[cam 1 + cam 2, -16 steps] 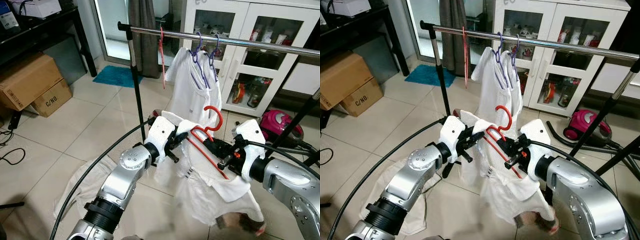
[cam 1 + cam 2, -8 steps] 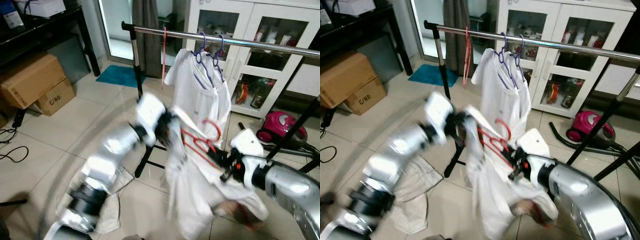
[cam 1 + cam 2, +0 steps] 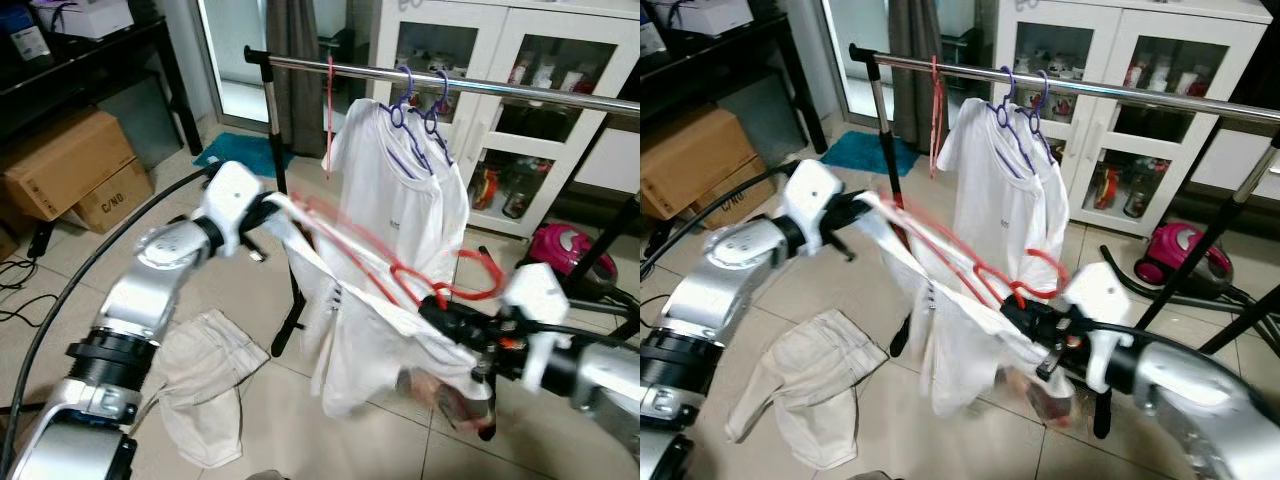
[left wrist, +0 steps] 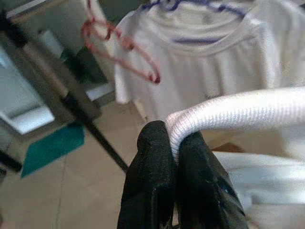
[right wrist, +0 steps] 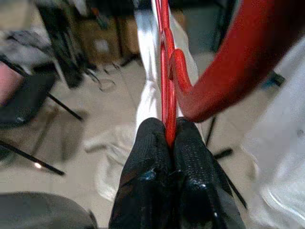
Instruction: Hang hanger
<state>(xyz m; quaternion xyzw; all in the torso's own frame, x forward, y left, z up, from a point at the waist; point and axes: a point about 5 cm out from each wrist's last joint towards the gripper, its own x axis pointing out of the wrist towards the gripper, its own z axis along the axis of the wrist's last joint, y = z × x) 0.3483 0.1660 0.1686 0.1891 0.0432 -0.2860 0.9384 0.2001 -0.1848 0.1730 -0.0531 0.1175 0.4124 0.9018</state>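
Note:
A red hanger (image 3: 400, 270) lies tilted inside a white T-shirt (image 3: 350, 340) that is stretched between my two arms below the clothes rail (image 3: 450, 82). My right gripper (image 5: 164, 138) is shut on the red hanger near its hook (image 5: 224, 71). My left gripper (image 4: 174, 143) is shut on the shirt's ribbed collar (image 4: 228, 112), pulled out to the left. On the rail hang white shirts (image 3: 400, 190) on purple hangers (image 3: 415, 100) and a bare red hanger (image 3: 328, 110).
A beige garment (image 3: 200, 380) lies on the tiled floor. Cardboard boxes (image 3: 75, 170) sit at the left under a dark table. A white glass-door cabinet (image 3: 500, 110) stands behind the rail, with a pink vacuum cleaner (image 3: 565, 250) and the rack's black legs (image 3: 290, 290).
My left gripper has swung up and to the left, drawing the shirt collar wide. My right gripper with the hanger moved only slightly. The camera shifted slightly.

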